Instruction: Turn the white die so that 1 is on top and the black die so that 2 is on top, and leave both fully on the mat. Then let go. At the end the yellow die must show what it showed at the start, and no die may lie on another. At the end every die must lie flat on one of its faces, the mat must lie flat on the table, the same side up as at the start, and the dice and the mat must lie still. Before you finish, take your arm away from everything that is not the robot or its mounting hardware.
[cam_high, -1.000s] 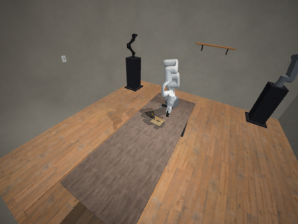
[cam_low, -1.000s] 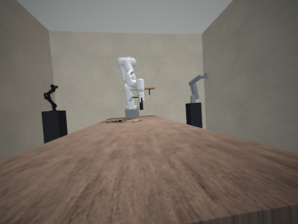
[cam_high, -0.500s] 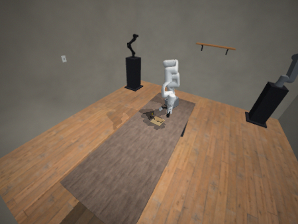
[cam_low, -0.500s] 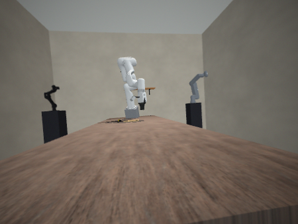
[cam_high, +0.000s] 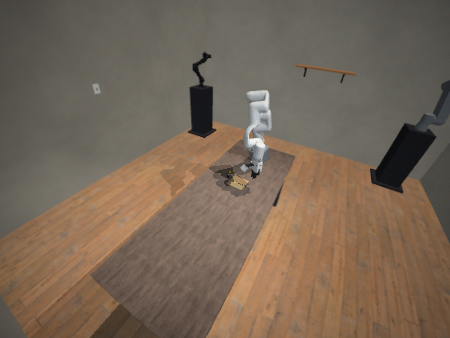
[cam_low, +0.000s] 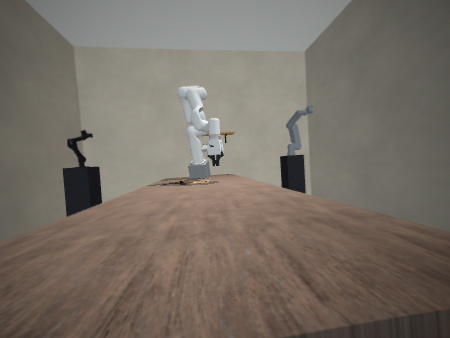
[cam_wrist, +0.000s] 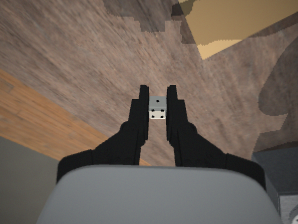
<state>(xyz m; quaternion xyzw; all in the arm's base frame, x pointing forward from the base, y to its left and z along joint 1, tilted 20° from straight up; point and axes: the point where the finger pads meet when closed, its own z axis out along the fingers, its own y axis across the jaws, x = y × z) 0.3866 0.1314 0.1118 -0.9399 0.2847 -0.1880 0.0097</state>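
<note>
Pinching the white die (cam_wrist: 158, 104) in the nearly closed gripper (cam_high: 255, 175) (cam_low: 216, 164) (cam_wrist: 157, 97); probably light, rigid, a bit slippery, so best held squarely by opposite faces.

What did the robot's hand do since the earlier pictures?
The gripper turned, and shifted slightly right in the exterior view. It holds the white die; the earlier pictures don't show when it took hold. The mat stayed put.
</note>
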